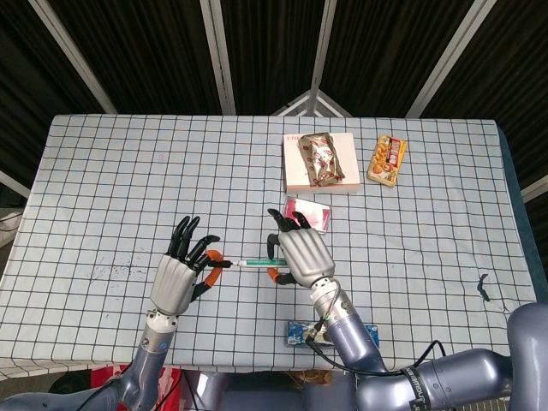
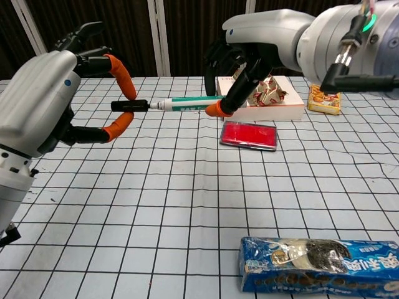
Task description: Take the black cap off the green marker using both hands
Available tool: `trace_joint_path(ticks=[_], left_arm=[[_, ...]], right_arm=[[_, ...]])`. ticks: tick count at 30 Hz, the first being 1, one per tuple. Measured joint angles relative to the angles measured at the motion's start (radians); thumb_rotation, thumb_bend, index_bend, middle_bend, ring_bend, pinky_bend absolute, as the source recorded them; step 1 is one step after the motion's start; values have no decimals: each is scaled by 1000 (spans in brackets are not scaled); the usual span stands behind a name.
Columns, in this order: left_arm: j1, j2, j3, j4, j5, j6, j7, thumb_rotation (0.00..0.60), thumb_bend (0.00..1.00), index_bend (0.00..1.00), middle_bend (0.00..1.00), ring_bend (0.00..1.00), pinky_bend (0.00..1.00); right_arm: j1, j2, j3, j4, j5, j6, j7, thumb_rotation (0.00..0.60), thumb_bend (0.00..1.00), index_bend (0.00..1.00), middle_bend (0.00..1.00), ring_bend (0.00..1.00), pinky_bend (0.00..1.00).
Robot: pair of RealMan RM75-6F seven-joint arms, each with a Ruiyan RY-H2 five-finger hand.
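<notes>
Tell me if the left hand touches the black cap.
Touching: in the chest view the left hand pinches the black cap between two orange fingertips.
</notes>
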Motion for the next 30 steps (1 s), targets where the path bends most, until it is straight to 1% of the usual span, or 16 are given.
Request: trace_joint_path(ticks=[8, 14, 18, 21, 25, 30], left_arm=[[8, -5, 1, 22, -5, 19, -30, 600, 498, 633, 335, 0, 0], [20, -1, -8, 36, -4, 70, -72, 600, 498, 634, 335, 0, 0], [41, 17, -9, 39, -6, 112, -118, 600, 498, 634, 336, 0, 0], [70, 34, 4, 58, -15, 124, -140, 600, 497, 634, 332, 0, 0], [93, 43, 24, 101, -40, 102, -166, 600, 498, 635, 327, 0, 0], [102, 27, 34, 198, -75, 56, -212, 600, 498, 632, 322, 0, 0]], right_arm=[[-15, 13, -2, 8, -3, -4, 19, 600, 641, 806, 88, 184, 87], [-30, 26, -10, 22, -1, -13, 33, 600, 642, 806, 88, 184, 87], [-46, 31, -28, 41, -8, -35, 57, 600, 642, 806, 88, 185, 87], [-62, 28, -48, 72, -20, -62, 87, 600, 643, 806, 88, 185, 87], [-86, 13, -79, 129, -49, -100, 138, 600, 649, 807, 88, 185, 87], [-117, -24, -112, 220, -97, -142, 209, 600, 657, 808, 88, 186, 87]])
